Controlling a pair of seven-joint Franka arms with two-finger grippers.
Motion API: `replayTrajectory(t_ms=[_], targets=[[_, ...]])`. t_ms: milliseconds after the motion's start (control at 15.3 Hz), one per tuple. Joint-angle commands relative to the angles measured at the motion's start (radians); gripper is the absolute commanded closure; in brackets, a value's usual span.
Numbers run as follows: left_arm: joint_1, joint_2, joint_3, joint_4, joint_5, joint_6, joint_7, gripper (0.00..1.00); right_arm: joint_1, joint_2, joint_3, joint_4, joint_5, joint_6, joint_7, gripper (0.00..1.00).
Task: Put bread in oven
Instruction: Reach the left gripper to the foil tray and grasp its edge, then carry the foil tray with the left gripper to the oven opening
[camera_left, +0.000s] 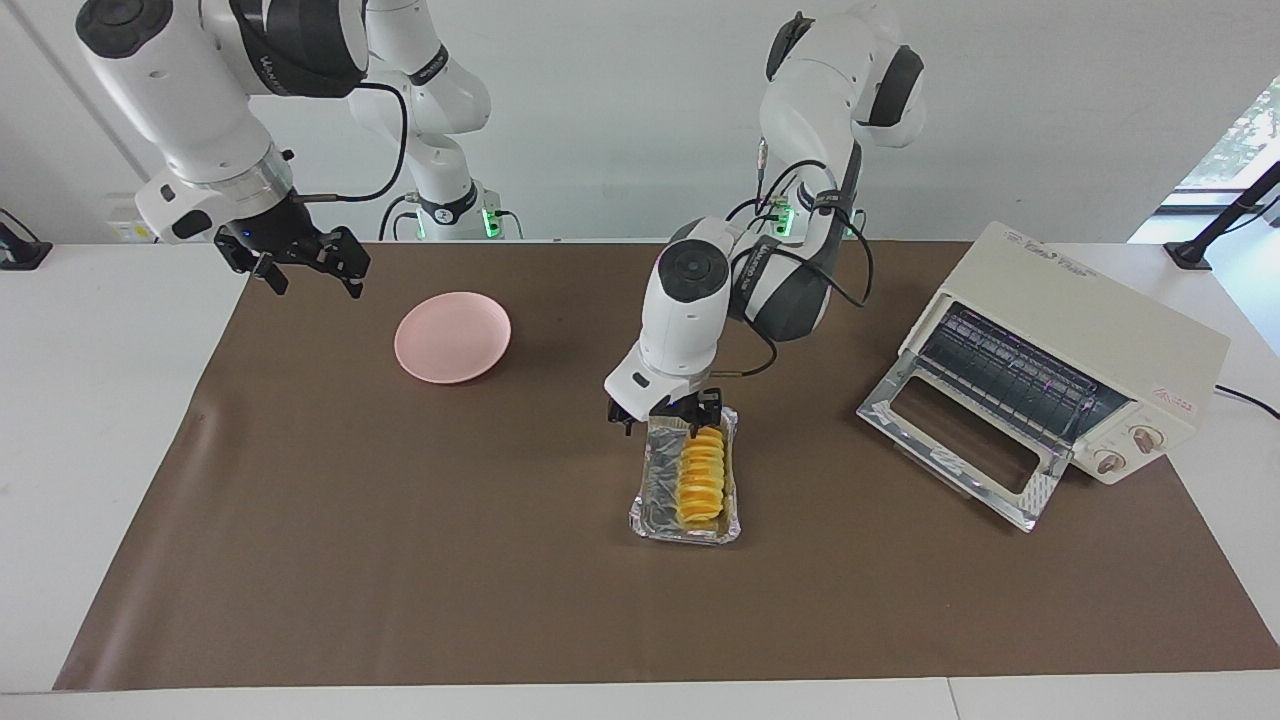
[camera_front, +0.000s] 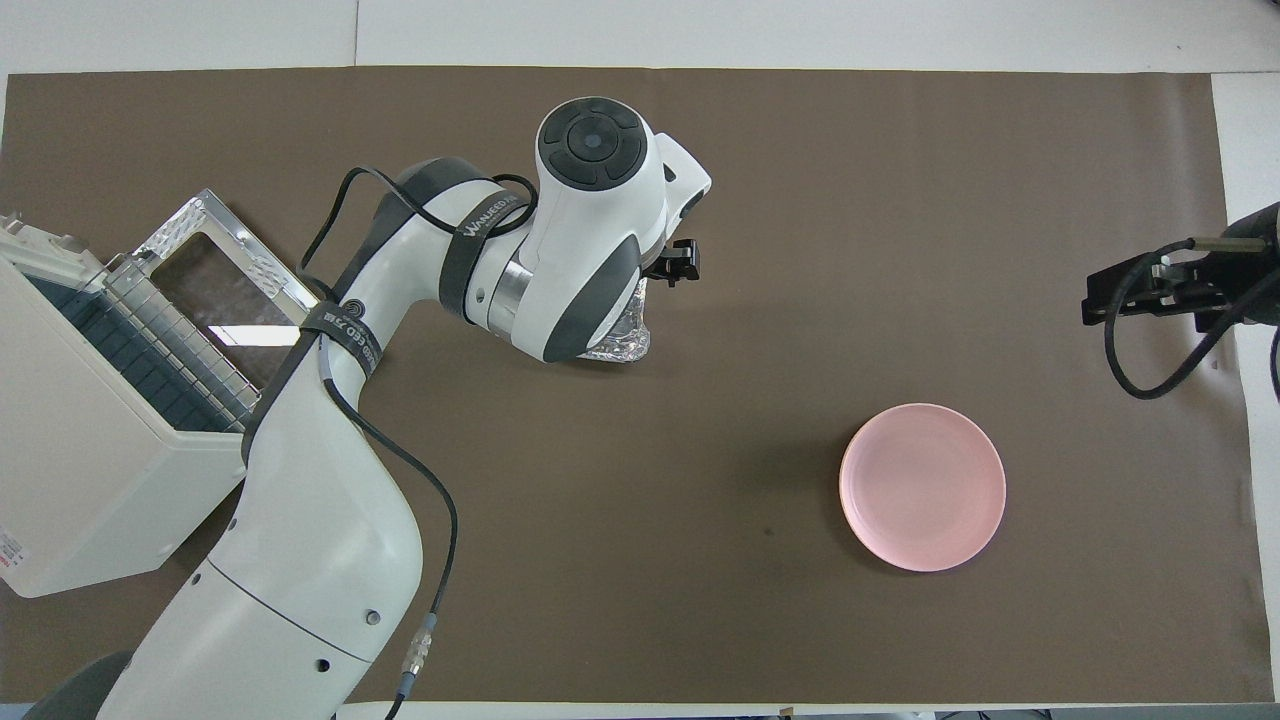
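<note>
The bread, a golden-yellow ridged loaf, lies in a crinkled silver foil tray in the middle of the table. My left gripper is low over the tray's end nearer to the robots, open, its fingers still above that end of the bread. In the overhead view the left arm hides the bread and only a corner of the foil tray shows. The cream-white oven stands at the left arm's end of the table with its glass door dropped open and the wire rack showing; it also shows in the overhead view. My right gripper waits, open and empty, raised over the right arm's end of the table.
A round pink plate lies empty on the brown mat toward the right arm's end, also in the overhead view. The oven's open door lies flat on the mat beside the foil tray, toward the left arm's end.
</note>
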Motion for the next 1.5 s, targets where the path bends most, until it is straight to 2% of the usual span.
replayTrajectory(t_ms=[0,65,131,196,392,588,980,1111,1176,1438], targets=[[-0.028,0.031,0.021,0.025,-0.001,0.028,-0.006,0.0,-0.013,-0.017,0.012,0.0,-0.011,-0.012,-0.018,0.0],[-0.052,0.051,0.026,0.025,0.004,0.031,-0.007,0.0,-0.013,-0.017,0.012,0.0,-0.011,-0.012,-0.018,0.0],[-0.068,0.057,0.029,0.026,0.01,0.03,-0.015,0.04,-0.013,-0.017,0.012,0.0,-0.011,-0.012,-0.018,0.0],[-0.07,0.057,0.029,0.025,0.01,0.03,-0.024,0.1,-0.013,-0.017,0.012,0.0,-0.011,-0.012,-0.018,0.0],[-0.071,0.057,0.029,0.012,0.011,0.048,-0.032,0.16,-0.013,-0.017,0.012,0.0,-0.011,-0.012,-0.018,0.0],[-0.064,0.056,0.029,-0.003,0.013,0.062,-0.033,0.27,-0.013,-0.017,0.012,0.0,-0.011,-0.012,-0.018,0.0],[-0.06,0.051,0.029,-0.046,0.015,0.08,-0.036,0.29,-0.015,-0.017,0.012,0.0,-0.011,-0.012,-0.018,0.0],[-0.063,0.05,0.03,-0.061,0.015,0.099,-0.045,0.34,-0.013,-0.017,0.012,0.0,-0.011,-0.012,-0.018,0.0],[-0.062,0.05,0.03,-0.061,0.015,0.099,-0.047,0.42,-0.013,-0.017,0.012,0.0,-0.011,-0.012,-0.018,0.0],[-0.056,0.05,0.03,-0.077,0.015,0.137,-0.068,0.94,-0.013,-0.017,0.012,0.0,-0.011,-0.012,-0.018,0.0]])
